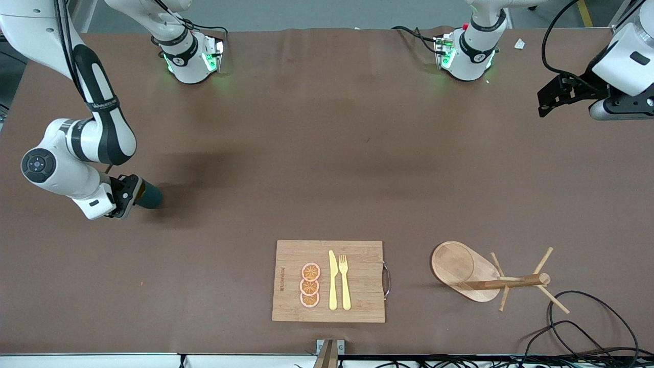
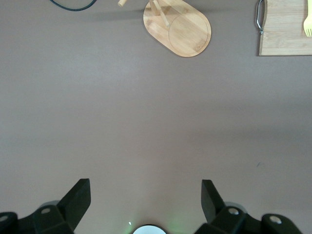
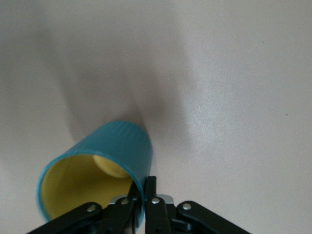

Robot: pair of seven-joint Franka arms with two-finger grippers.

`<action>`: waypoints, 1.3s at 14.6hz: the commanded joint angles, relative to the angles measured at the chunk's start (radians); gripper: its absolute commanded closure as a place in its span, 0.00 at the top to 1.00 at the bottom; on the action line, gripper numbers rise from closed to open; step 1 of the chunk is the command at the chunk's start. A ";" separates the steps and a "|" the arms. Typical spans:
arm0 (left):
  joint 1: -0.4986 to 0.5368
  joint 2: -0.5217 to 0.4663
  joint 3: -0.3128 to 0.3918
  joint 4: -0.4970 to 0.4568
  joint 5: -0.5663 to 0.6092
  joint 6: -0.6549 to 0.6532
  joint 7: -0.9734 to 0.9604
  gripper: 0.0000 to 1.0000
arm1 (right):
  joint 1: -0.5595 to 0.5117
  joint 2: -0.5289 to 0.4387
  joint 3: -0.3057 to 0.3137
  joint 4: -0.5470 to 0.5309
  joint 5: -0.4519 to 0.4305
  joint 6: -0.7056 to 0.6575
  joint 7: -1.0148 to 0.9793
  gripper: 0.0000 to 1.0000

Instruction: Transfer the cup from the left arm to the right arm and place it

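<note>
Low and centre in the front view we see the cutting board (image 1: 357,301). At middle left, our right gripper (image 1: 134,193) pinches the cup (image 1: 148,195) by its rim. At upper right, our left gripper (image 1: 552,99) waits, fingers spread.

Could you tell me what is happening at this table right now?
The right gripper has its fingers shut on the rim of the teal cup, holding it tilted low over the right arm's end of the table. The left gripper waits open above the left arm's end. Nearer the front camera, a cutting board carries orange slices, a knife and a fork, with a wooden peg rack beside it.
</note>
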 commanded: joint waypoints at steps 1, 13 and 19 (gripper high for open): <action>0.009 -0.040 -0.002 -0.036 -0.016 0.007 0.005 1.00 | -0.021 -0.049 0.018 -0.038 -0.020 0.002 -0.007 1.00; 0.006 -0.037 -0.003 -0.023 -0.005 0.011 0.003 1.00 | -0.008 -0.118 0.027 0.356 -0.011 -0.554 0.715 1.00; 0.005 -0.028 -0.003 -0.013 -0.008 0.011 0.002 1.00 | -0.014 -0.081 0.025 0.620 0.033 -0.788 0.790 1.00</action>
